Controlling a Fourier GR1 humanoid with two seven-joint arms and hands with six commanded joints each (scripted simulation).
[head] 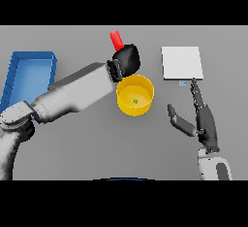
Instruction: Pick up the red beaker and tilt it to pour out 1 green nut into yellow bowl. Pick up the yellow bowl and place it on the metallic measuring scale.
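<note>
The red beaker (116,39) sticks up and to the left out of my left hand (127,59), which is shut on it just behind the yellow bowl (143,86). Most of the beaker is hidden by the hand. A single green nut (135,101) lies on the bowl's floor. The bowl stands on the grey table near its middle. The metallic measuring scale (181,62) lies flat at the back right. My right hand (206,121) is open to the right of the bowl, its fingers pointing toward the scale's front edge and its thumb spread to the left.
A blue tray (29,75) sits at the left side of the table, partly behind my left forearm (77,92), which reaches diagonally across from the lower left.
</note>
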